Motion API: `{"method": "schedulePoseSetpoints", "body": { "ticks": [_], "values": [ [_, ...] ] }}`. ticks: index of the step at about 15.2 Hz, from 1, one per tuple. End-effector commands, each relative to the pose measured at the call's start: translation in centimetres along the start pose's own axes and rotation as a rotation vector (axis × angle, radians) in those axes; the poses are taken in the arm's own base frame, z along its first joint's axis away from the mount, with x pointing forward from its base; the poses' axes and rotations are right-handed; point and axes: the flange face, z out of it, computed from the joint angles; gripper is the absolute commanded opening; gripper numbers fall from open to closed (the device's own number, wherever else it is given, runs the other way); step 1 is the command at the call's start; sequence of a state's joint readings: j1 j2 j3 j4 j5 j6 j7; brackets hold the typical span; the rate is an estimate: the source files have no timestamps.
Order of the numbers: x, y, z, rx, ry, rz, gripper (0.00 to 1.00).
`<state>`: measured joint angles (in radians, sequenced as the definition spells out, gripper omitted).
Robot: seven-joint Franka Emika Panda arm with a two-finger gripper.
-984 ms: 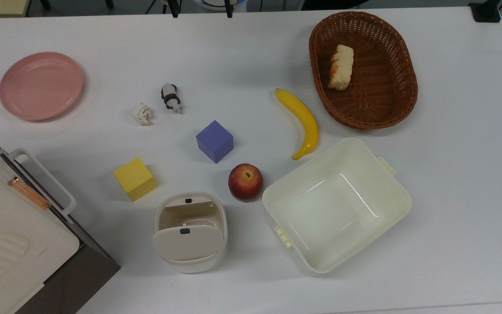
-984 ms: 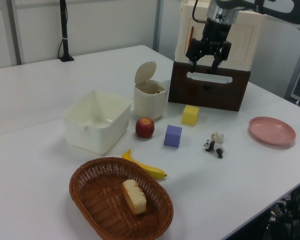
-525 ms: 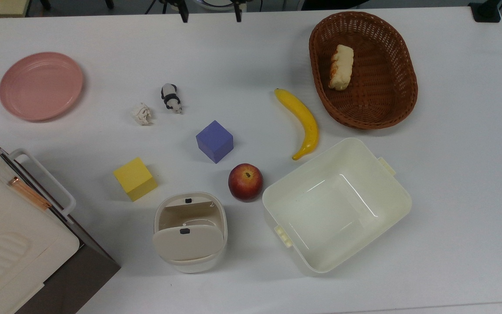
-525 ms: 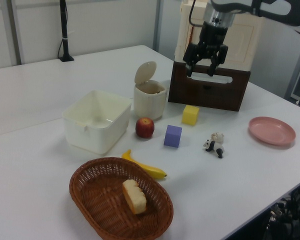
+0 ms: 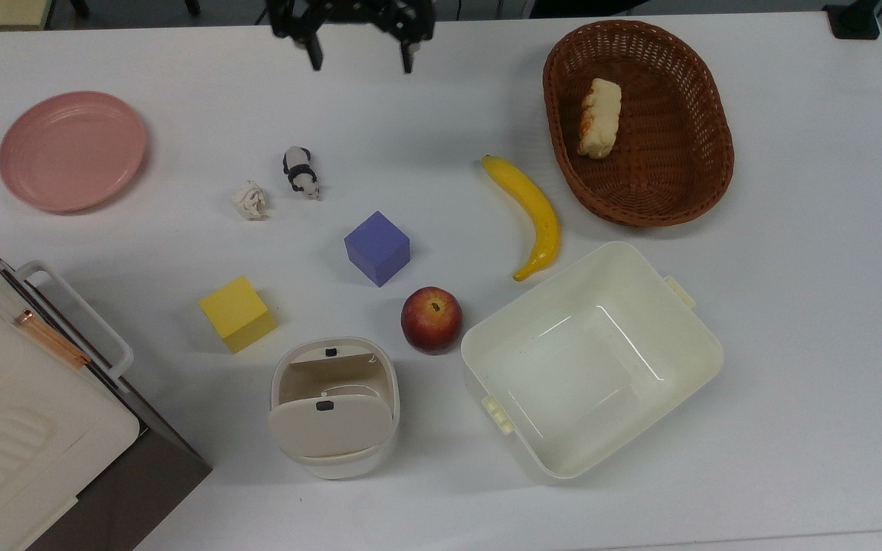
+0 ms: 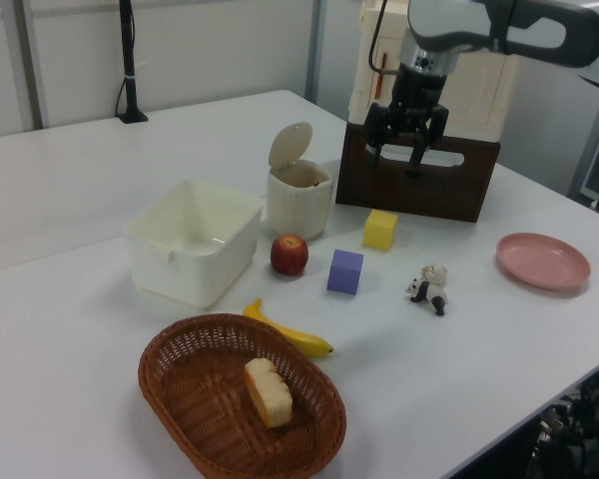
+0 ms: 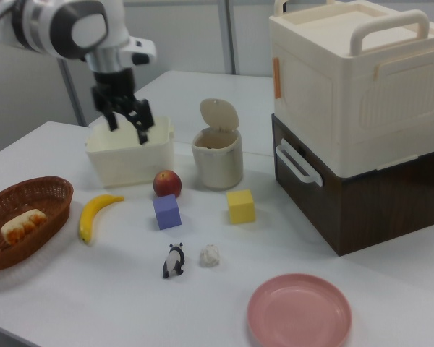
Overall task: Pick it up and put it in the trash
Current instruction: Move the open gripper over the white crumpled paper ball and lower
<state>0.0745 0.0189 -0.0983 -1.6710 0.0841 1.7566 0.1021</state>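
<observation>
The crumpled white paper wad (image 5: 249, 200) (image 6: 435, 273) (image 7: 210, 254) lies on the white table beside a black-and-white panda figurine (image 5: 301, 172) (image 7: 174, 262). The trash (image 5: 334, 405) (image 6: 299, 195) (image 7: 218, 155), a small cream bin, stands with its flap lid tipped up. My gripper (image 5: 360, 61) (image 6: 394, 160) (image 7: 128, 130) hangs open and empty in the air. In the top view it is near the top edge, well above and to the right of the wad.
Around the wad and bin are a purple cube (image 5: 377, 248), a yellow cube (image 5: 238, 314), an apple (image 5: 431, 319) and a banana (image 5: 529, 214). A cream tub (image 5: 686, 337), a wicker basket (image 5: 709, 176) with bread, a pink plate (image 5: 72, 150) and a cream box on a brown cabinet (image 5: 20, 413) ring them.
The open gripper has come lower, moving down from the top view's top edge into fuller view. Nothing on the table has moved.
</observation>
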Motion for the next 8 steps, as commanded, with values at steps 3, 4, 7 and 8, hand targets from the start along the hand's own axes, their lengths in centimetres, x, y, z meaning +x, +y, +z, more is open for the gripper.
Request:
{"method": "schedulePoseSetpoints", "body": {
  "ticks": [3,4,7,8],
  "values": [
    [-0.2,5.4,5.4,-0.108,0.019,0.215,1.00],
    [-0.3,6.7,6.7,-0.123,-0.001,0.245,1.00],
    [-0.2,10.5,11.2,-0.141,-0.020,0.381,1.00],
    [-0.2,11.3,12.3,-0.145,-0.022,0.410,1.00]
  ]
}}
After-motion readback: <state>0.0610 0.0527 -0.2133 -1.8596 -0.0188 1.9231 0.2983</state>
